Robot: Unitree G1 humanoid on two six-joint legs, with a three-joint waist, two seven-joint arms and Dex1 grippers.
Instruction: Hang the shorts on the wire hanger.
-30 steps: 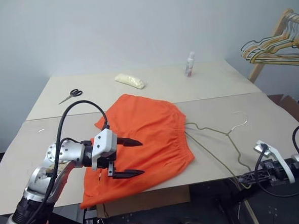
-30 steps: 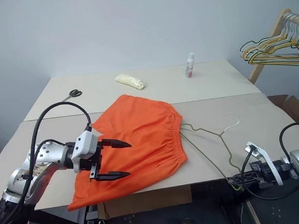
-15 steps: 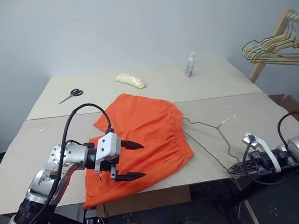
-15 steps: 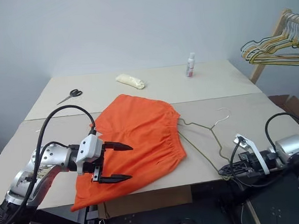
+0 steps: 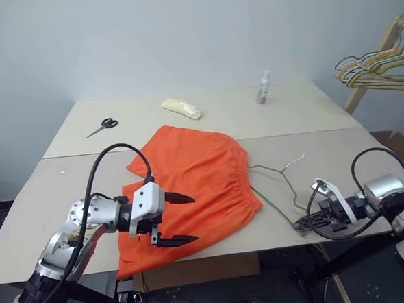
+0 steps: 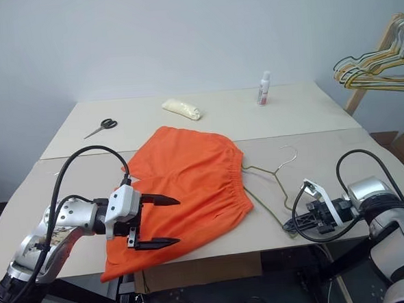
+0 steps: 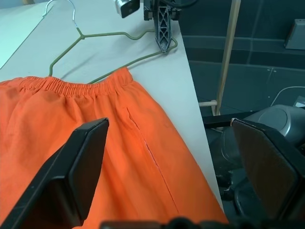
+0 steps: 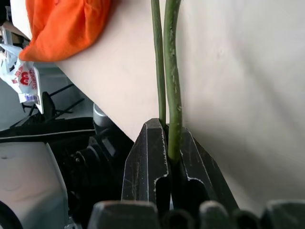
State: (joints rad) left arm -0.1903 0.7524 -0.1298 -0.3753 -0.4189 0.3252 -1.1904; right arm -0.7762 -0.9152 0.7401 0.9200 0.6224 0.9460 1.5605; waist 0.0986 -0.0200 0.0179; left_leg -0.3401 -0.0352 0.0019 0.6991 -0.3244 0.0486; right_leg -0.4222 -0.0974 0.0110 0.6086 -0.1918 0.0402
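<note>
shorts (image 5: 190,186): on the table (image 5: 339,143), left of centre
wire hanger (image 5: 276,181): just right of the shorts
scissors (image 5: 101,126): far left
bottle (image 5: 264,88): at the back, right of centre
hanger rack (image 5: 382,65): right, beyond the table

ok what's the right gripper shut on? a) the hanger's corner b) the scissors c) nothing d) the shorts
a: the right gripper has its jaws closed on the near corner of the hanger, wire pinched between them in the right wrist view, at the table's front edge; the shorts lie apart from it.
</note>
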